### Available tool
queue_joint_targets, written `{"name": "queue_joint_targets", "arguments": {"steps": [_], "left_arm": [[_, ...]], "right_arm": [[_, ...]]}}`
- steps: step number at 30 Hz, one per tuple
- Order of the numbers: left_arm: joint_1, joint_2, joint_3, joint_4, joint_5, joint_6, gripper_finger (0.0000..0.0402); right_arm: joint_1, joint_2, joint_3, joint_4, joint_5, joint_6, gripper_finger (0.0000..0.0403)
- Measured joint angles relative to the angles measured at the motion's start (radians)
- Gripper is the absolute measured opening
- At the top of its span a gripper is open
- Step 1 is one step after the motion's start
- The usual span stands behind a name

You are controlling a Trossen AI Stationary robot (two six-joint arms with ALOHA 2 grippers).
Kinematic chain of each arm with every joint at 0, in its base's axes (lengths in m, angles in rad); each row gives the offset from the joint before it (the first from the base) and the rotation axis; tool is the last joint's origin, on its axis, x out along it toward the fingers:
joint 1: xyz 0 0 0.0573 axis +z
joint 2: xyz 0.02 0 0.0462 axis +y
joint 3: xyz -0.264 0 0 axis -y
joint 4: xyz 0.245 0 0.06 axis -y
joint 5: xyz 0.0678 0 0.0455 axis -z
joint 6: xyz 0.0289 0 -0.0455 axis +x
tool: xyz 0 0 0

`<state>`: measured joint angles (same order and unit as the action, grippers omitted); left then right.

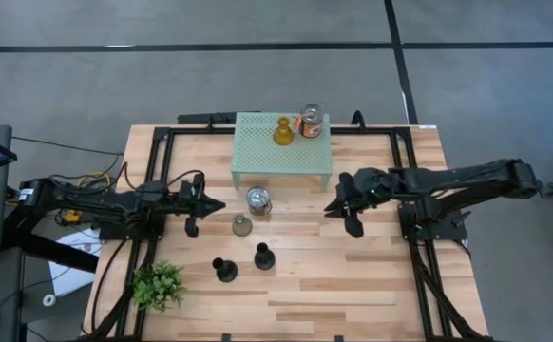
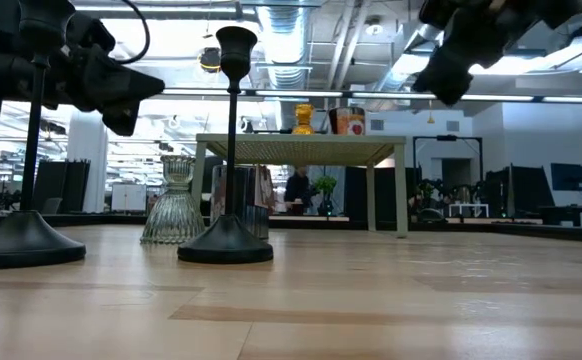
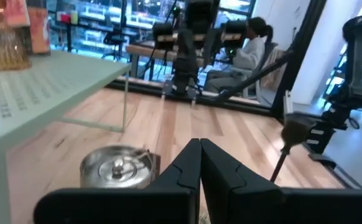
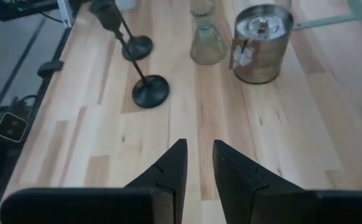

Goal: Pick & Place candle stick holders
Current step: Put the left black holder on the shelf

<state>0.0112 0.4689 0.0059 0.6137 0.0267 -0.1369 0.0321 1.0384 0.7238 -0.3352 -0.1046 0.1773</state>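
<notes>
Candle stick holders, amber one (image 1: pixel 282 132) and a jar (image 1: pixel 312 121) atop mint rack (image 1: pixel 257 160), four on desk (image 1: pixel 352 275), left hand (image 1: pixel 218 204) closed empty, right hand (image 1: pixel 331 207) parted, empty.

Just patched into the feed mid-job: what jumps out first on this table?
The mint-green rack at the table's far edge, with an amber holder and an orange jar on top. In front of it stand a silvery jar, a grey-olive holder and two black holders. The left gripper and right gripper flank them, holding nothing.
</notes>
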Motion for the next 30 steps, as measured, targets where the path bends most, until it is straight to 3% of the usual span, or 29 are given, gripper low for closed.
{"name": "queue_joint_targets", "arguments": {"steps": [4, 8, 12, 15, 20, 24, 27, 30], "left_arm": [[-0.026, 0.075, 0.022, -0.004, -0.061, -0.002, 0.0008], [-0.091, 0.208, 0.118, 0.003, -0.138, 0.032, 0.0007], [-0.147, 0.343, 0.217, -0.018, -0.371, 0.079, 0.0004], [-0.154, 0.392, 0.268, -0.123, -0.471, 0.046, 0.0005], [-0.161, 0.431, 0.316, -0.220, -0.498, -0.143, 0.0004], [-0.184, 0.450, 0.333, -0.226, -0.505, -0.186, 0.0004], [-0.212, 0.451, 0.349, -0.225, -0.512, -0.134, 0.0004], [-0.246, 0.448, 0.360, -0.225, -0.478, 0.033, 0.0005]], "right_arm": [[0.025, -0.042, 0.000, -0.001, 0.013, 0.000, 0.0069], [0.032, -0.058, 0.000, -0.003, 0.075, 0.000, 0.0069], [0.031, -0.057, 0.000, -0.012, 0.091, 0.000, 0.0069], [0.032, -0.049, 0.000, -0.039, 0.106, 0.000, 0.0069], [0.031, -0.043, 0.000, -0.084, 0.112, 0.031, 0.0069], [0.031, -0.036, 0.000, -0.088, 0.113, 0.026, 0.0069], [0.031, -0.017, 0.000, -0.091, 0.162, 0.015, 0.0069], [0.031, 0.014, 0.000, -0.042, 0.199, -0.052, 0.0069]]}}
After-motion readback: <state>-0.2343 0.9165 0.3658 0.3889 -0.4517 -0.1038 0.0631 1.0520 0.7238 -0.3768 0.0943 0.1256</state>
